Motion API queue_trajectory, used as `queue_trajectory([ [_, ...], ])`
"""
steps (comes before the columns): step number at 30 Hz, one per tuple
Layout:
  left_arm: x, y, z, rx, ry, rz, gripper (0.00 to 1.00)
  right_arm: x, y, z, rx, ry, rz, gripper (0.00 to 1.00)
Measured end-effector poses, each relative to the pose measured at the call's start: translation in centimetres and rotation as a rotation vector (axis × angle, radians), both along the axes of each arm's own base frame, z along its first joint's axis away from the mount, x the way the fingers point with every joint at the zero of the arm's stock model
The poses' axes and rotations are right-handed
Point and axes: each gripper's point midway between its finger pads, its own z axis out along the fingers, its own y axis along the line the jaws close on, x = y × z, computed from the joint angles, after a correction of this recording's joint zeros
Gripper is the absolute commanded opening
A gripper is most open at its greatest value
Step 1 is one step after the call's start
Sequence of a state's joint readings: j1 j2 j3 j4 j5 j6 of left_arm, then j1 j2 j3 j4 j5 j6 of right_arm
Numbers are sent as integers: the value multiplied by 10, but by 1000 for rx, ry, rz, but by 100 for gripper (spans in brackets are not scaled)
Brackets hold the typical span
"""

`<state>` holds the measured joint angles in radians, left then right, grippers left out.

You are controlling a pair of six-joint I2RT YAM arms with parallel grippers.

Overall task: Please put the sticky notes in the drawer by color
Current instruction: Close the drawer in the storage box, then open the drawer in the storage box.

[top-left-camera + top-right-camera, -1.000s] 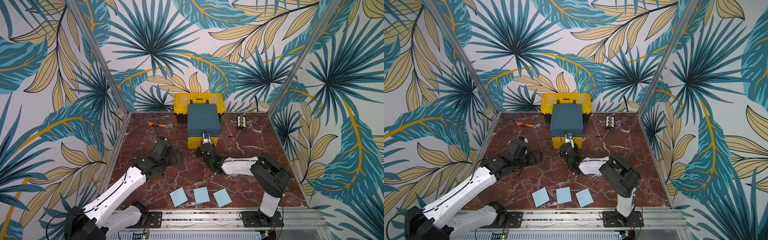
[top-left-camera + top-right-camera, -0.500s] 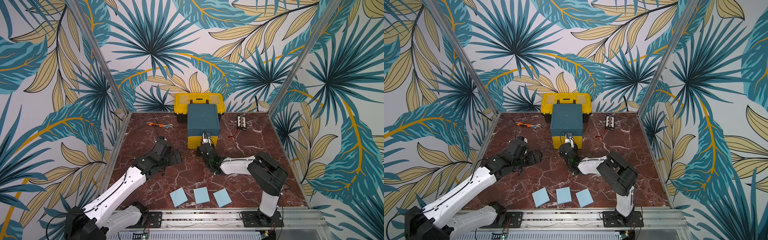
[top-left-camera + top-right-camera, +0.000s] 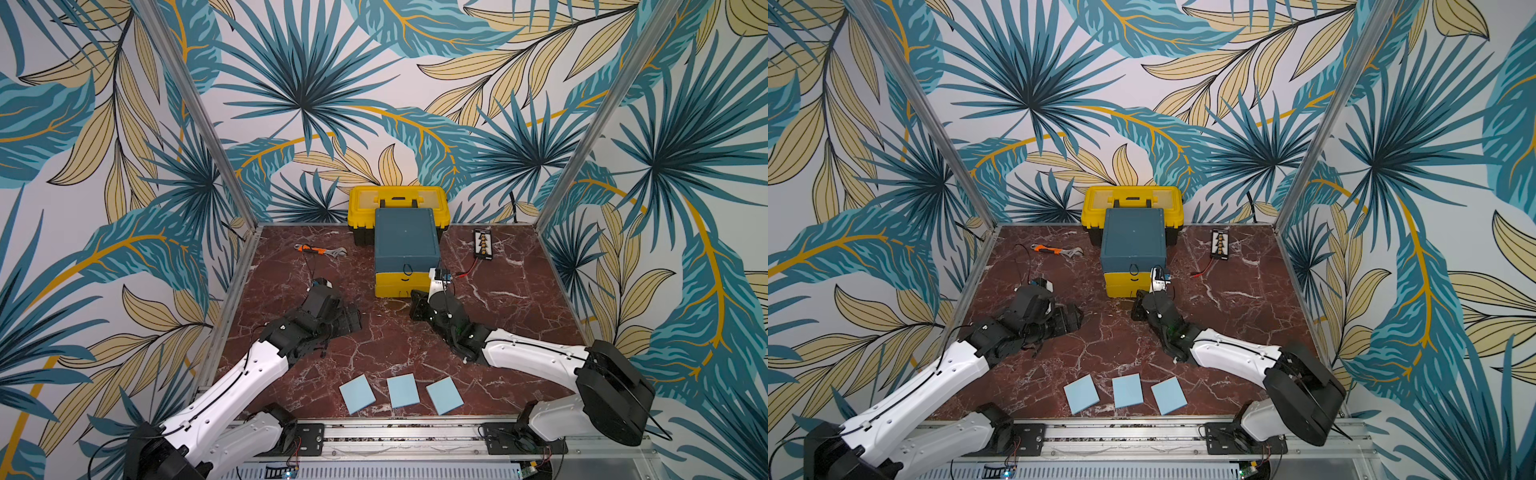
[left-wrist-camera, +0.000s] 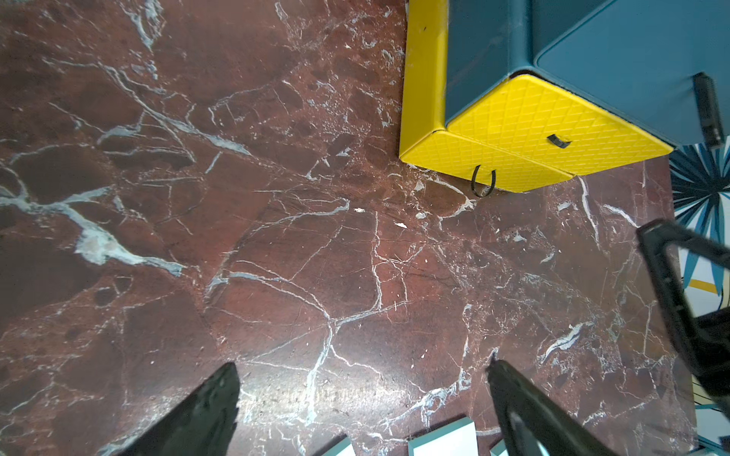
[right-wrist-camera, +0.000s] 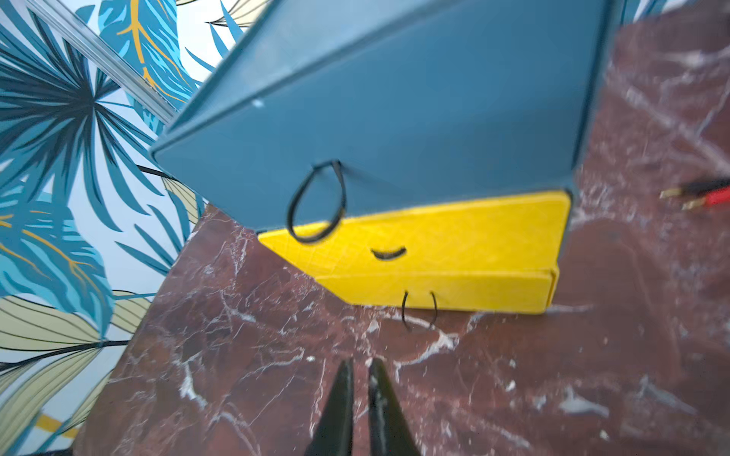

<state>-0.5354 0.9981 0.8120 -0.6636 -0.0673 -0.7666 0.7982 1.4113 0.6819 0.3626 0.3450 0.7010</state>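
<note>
Three light blue sticky notes point(image 3: 403, 390) lie flat in a row on the red marble surface point(image 3: 519, 299), near its front edge and between the two arm bases, each apart from its neighbour. The drawer chest point(image 3: 406, 241) stands toward the back of the surface, teal on top and yellow below, with a yellow toolbox point(image 3: 398, 199) right behind it.

The right end effector point(image 5: 361, 367) sits raised just in front of the chest's yellow drawers. Its fingers are parted by only a narrow slit and grasp nothing. They point toward the bottom drawer's black cord loop point(image 5: 418, 312) without touching it. The top drawer's loop point(image 5: 316, 201) hangs down over the teal front.

The left end effector point(image 4: 361, 363) is released, its fingers spread wide above bare marble. It is off to the left of the chest and well apart from it, holding nothing. In both top views a wrench point(image 3: 1057, 250) lies behind this arm.
</note>
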Motion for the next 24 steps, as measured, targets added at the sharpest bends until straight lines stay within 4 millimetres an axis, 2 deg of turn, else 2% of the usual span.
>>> queue_trajectory([
  [3,-3,0,1,-11,-7,-4,100,-16,-6,-31,60,91,0,23],
  [6,-6,-1,3,-24,-10,-13,100,-29,-10,-53,120,156,-6,36],
  [8,-6,-1,4,-30,-15,-16,100,-32,-9,-59,159,178,-8,53],
  [11,-7,-1,5,-33,-16,-18,100,-31,-2,-59,215,188,-2,61],
  [17,-7,-2,7,-38,-20,-20,100,-26,9,-58,303,188,4,62],
  [24,-8,-1,11,-45,-33,-20,100,-21,10,-84,376,222,-16,59],
])
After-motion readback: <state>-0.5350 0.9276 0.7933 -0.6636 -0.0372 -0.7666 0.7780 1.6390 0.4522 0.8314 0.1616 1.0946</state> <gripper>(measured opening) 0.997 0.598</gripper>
